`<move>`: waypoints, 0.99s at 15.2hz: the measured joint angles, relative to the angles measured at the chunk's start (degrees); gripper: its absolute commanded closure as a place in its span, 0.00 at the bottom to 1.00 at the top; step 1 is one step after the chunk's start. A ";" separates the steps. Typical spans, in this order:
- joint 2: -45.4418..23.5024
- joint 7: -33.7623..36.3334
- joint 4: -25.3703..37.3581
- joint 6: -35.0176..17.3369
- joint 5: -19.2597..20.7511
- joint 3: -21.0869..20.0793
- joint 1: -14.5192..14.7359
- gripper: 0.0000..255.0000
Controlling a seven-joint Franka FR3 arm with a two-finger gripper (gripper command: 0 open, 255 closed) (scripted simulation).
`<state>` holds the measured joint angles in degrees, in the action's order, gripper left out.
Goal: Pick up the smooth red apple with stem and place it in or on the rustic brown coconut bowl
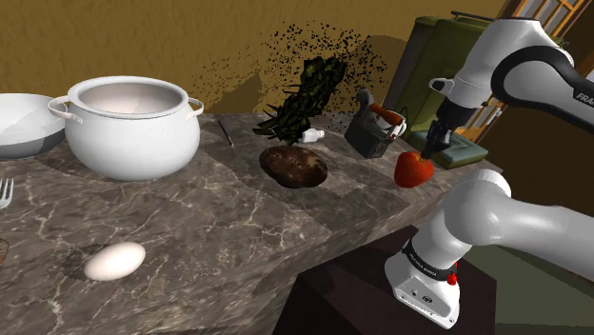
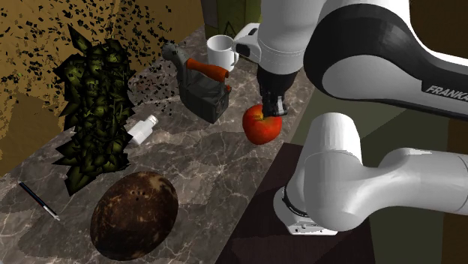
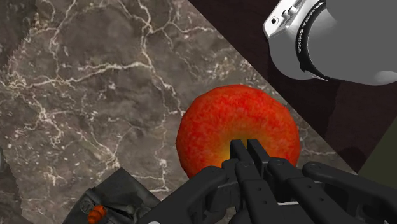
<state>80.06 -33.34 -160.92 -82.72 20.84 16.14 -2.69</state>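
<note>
In the shoulder view a dark brown coconut bowl [image 1: 293,166] lies on the marbled worktop [image 1: 190,228]. The red apple [image 1: 414,170] is at the bowl's three o'clock, near the worktop's edge. The black claw [image 1: 429,149] stands at the apple's twelve o'clock, its fingers pinched together on the apple's top.

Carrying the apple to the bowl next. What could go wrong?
The gripper's jaws look nearly closed on just the top of the apple, so it may slip; it is by the counter edge and could drop off.
The white bottle and leafy plant are close beside the bowl; a low approach might clip them.
</note>
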 measured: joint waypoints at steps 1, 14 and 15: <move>-0.38 0.09 0.73 0.38 -0.36 -0.38 0.21 1.00; -6.21 -0.62 12.58 6.29 -2.94 -3.01 1.73 1.00; -6.53 -0.62 13.34 6.74 -3.16 -3.26 1.80 1.00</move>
<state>73.52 -33.96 -147.58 -75.98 17.68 12.89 -0.88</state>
